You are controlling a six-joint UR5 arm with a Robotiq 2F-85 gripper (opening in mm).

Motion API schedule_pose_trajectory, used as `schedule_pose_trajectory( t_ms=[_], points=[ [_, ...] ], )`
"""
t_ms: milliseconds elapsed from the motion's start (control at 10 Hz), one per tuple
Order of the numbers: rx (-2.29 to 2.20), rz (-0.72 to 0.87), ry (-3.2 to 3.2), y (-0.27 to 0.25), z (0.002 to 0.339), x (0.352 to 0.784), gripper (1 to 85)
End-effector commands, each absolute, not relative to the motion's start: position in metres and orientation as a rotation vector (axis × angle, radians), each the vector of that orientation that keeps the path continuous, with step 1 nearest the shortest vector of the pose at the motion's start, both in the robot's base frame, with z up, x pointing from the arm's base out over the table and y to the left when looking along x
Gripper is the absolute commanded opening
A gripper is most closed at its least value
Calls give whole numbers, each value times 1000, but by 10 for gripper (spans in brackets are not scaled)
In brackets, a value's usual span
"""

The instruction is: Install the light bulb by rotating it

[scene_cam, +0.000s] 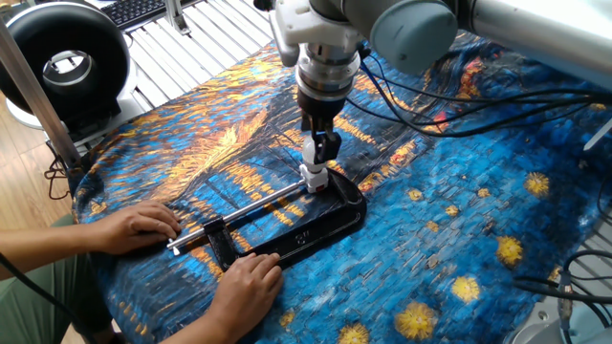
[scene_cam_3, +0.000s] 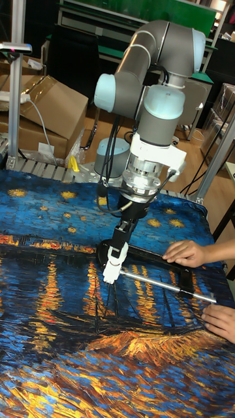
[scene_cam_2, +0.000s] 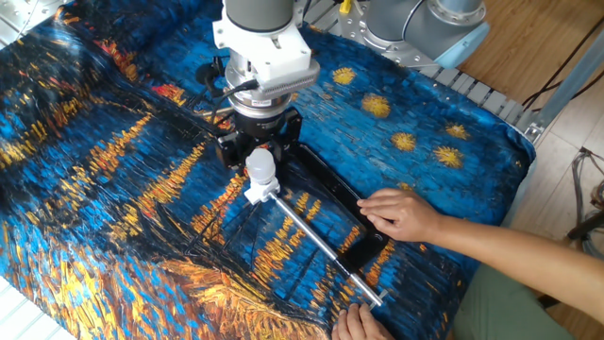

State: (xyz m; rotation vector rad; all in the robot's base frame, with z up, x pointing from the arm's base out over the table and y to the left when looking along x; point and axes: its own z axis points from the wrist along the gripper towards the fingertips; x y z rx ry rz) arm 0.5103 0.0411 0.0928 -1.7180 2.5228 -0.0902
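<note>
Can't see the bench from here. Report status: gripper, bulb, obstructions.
Gripper closed on the light bulb, pointing down. Bulb upright in the white socket at the clamp's end. Person's hands steadying the clamp, clear of the gripper.

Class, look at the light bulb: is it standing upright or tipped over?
Upright. The light bulb has its rounded dome on top and neck pointing down into the white socket, with the hand around it from above.
</note>
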Motion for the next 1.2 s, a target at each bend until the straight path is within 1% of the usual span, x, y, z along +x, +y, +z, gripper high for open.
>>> schedule_pose_trajectory(
  t_ms=[0,500,1100],
  points=[
    [-1769,-84,2485,41,92,510,670],
    [-1832,-85,2430,43,92,511,657],
    [-1805,-105,2440,41,91,514,557]
  ],
)
